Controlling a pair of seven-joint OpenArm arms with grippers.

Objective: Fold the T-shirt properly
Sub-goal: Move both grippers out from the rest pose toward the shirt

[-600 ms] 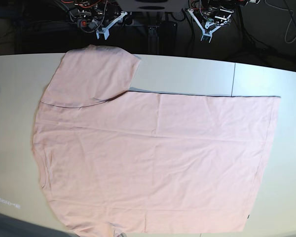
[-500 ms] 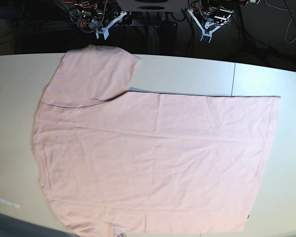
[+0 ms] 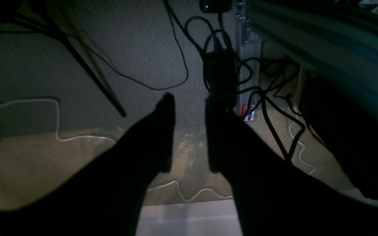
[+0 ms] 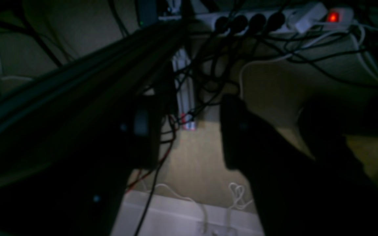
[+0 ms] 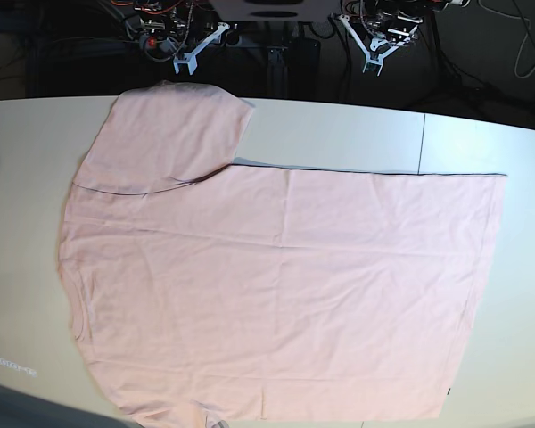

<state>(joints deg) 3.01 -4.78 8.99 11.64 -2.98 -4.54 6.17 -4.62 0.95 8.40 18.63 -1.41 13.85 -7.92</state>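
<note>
The pale pink T-shirt [image 5: 276,294] lies spread flat on the white table [image 5: 339,134], plain side up. Its neck end is at the left and its hem at the right. One sleeve [image 5: 165,134] reaches toward the far left edge; the near sleeve runs out of the frame at the bottom. Both arms are drawn back beyond the table's far edge. My right gripper [image 5: 194,49] [image 4: 189,108] hangs open over the floor with nothing between its fingers. My left gripper [image 5: 377,46] [image 3: 190,100] is also open and empty, its fingers a smaller gap apart.
Beyond the table's far edge are dark floor, tangled cables [image 3: 176,65], a power strip [image 4: 258,19] and a metal frame leg [image 3: 246,49]. A seam [image 5: 422,143] crosses the tabletop at the right. Bare table borders the shirt at the left, right and far side.
</note>
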